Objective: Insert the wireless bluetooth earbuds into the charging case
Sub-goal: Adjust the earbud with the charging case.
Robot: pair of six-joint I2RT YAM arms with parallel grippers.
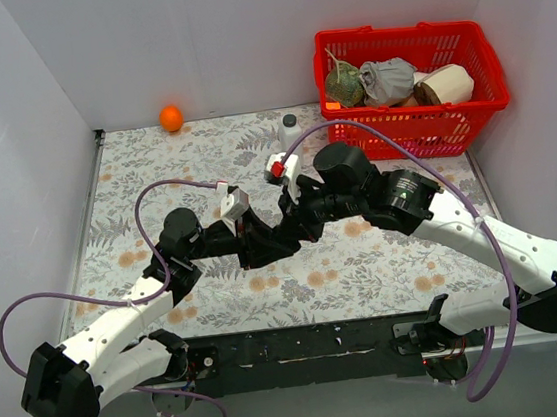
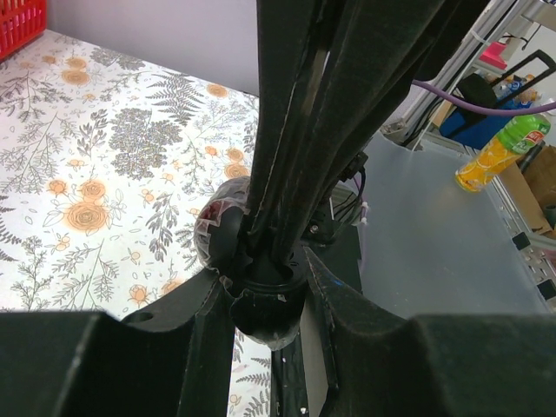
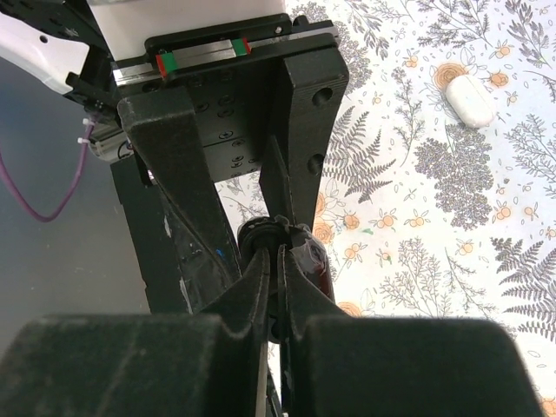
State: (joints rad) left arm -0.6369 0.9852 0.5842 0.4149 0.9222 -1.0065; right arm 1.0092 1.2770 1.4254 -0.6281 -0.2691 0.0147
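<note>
**Top view:** the left hand and right hand meet mid-tabletop; whatever lies between them is hidden.

**Left wrist view:** the left hand is clamped on a dark, rounded charging case.

**Right wrist view:** the right hand's fingers are drawn almost together over that case. No earbud is discernible, so insertion appears under way but unconfirmed. Only this view shows a white case, lying well apart.
</note>
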